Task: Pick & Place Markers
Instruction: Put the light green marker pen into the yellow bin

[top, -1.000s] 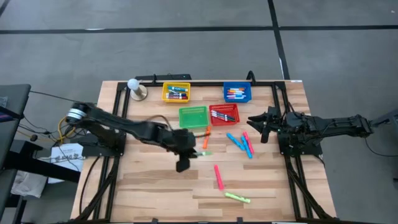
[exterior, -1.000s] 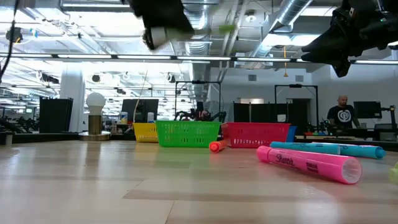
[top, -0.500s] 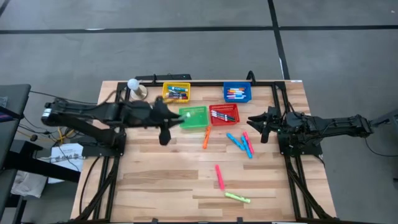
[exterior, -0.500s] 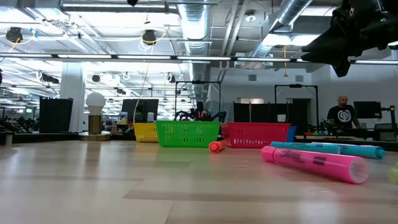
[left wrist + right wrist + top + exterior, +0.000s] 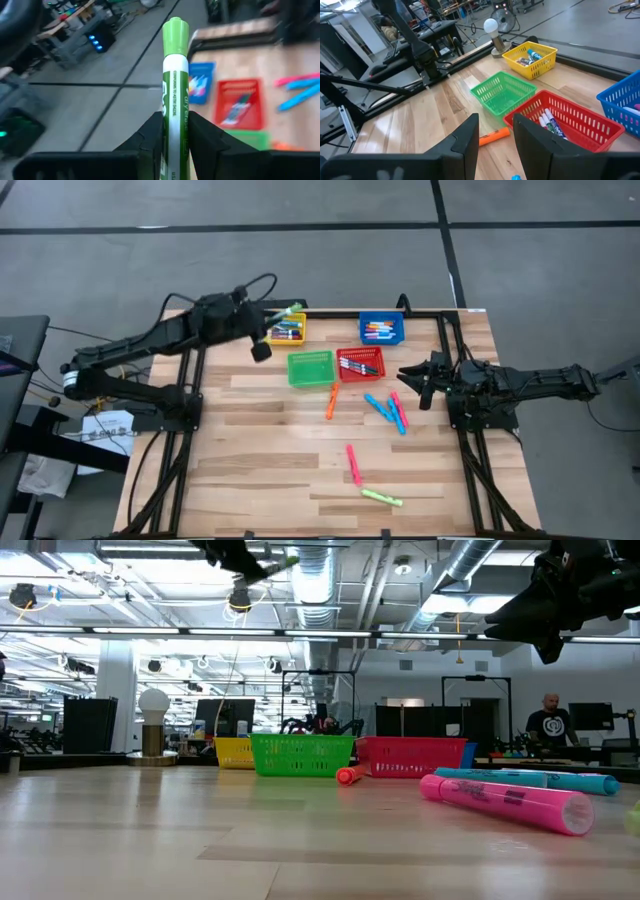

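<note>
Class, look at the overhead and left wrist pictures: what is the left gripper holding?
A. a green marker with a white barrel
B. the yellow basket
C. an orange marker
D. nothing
A: the left gripper is clamped on the green marker, raised near the yellow basket.

The green marker (image 5: 174, 100) reads "dry erase" and "EXPO" vertically on its white barrel; other lettering includes "ASTM".

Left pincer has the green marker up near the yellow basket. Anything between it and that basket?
Nothing visible does. The left pincer holds the green marker in the air beside the yellow basket, whose top is open; only markers lie inside it. The right pincer waits far off.
</note>
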